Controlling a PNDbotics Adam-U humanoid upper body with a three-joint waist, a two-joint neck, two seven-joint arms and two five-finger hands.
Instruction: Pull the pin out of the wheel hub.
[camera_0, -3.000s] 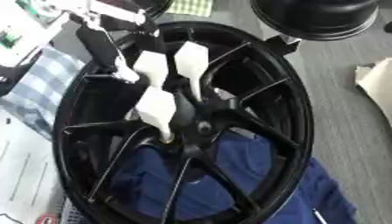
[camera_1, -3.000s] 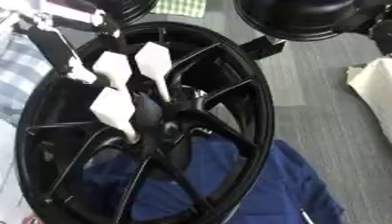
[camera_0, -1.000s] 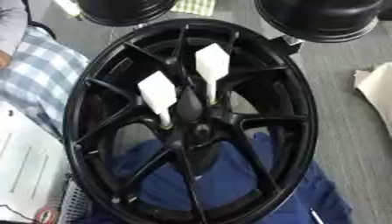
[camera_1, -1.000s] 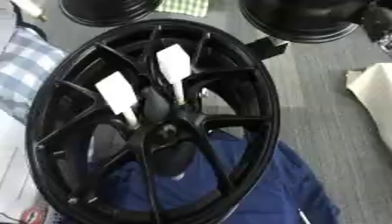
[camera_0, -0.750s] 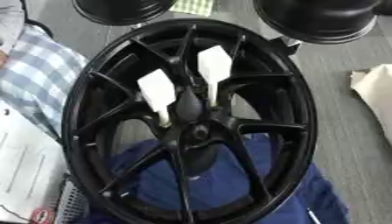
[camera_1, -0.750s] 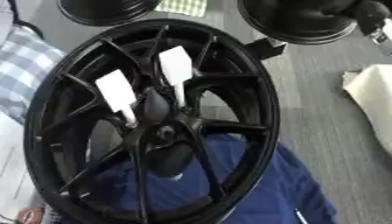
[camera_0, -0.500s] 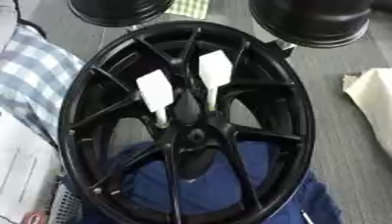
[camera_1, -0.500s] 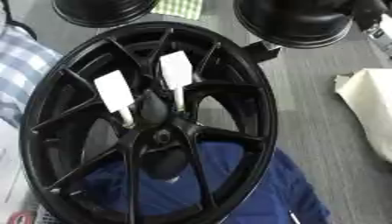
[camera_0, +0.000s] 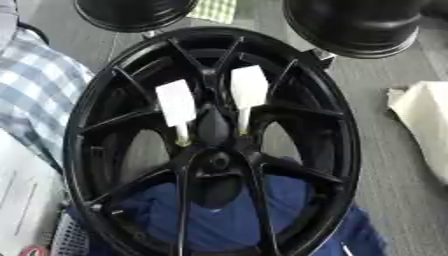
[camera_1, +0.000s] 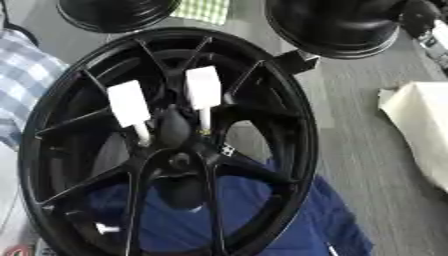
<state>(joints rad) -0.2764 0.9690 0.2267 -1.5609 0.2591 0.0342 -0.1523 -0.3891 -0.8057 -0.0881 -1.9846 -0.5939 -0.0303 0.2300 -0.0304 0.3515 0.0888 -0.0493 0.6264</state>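
The wheel (camera_0: 210, 145) stands square in front, black, many-spoked, hub at its centre (camera_0: 214, 162); it rests over a blue cloth (camera_0: 236, 220) that shows through the lower spokes. Two pins remain seated just above the hub: the left pin (camera_0: 177, 106) and the right pin (camera_0: 248, 90), side by side, apart from each other; each has a broad white flat head uppermost and a thin pale stem running down into the hub ring.

Only part of one robot hand shows, at the top right edge of the right eye view, so the state of the fingers cannot be told; nothing is in contact with either pin.

Handling, as judged: the pins look light and rigid, probably plastic; the flat head is the obvious place to take hold, pinched across its two broad faces, since the stem is thin and lies close between spokes; the smooth head may slip if caught only at a corner; the stem may bend or bind if pulled sideways, so the pull should follow the stem's line, up and away from the hub. The wheel looks heavy and stiff and should stay put.

Other black wheels (camera_0: 359, 25) stand behind; checked fabric (camera_0: 35, 85) lies at the left; a pale cloth (camera_0: 424, 125) at the right.
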